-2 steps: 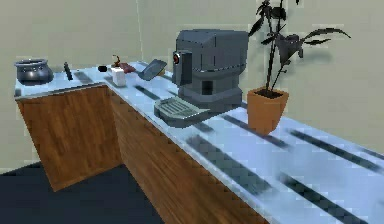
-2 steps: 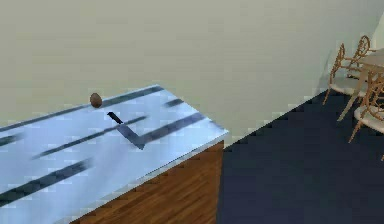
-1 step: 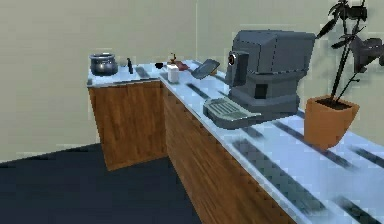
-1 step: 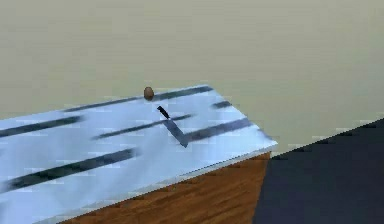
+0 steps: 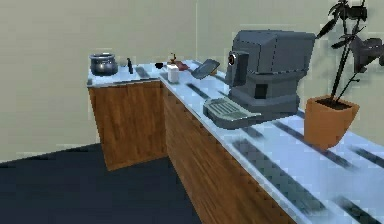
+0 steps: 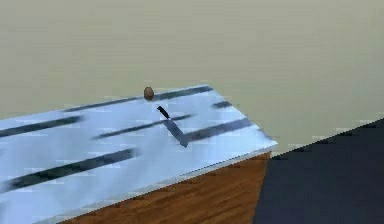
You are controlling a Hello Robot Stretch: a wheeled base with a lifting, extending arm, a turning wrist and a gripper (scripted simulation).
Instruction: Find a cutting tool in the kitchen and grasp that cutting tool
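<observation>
The knife (image 6: 173, 127) lies near the worktop's (image 6: 100, 142) right end, found but not yet grasped; the fingers' state I cannot tell.

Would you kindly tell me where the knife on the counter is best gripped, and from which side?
Take the knife by its dark handle, the far end, probably from above: it lies flat on the countertop, grey blade slanting toward the near edge. A small brown round thing lies just beyond the handle.
</observation>
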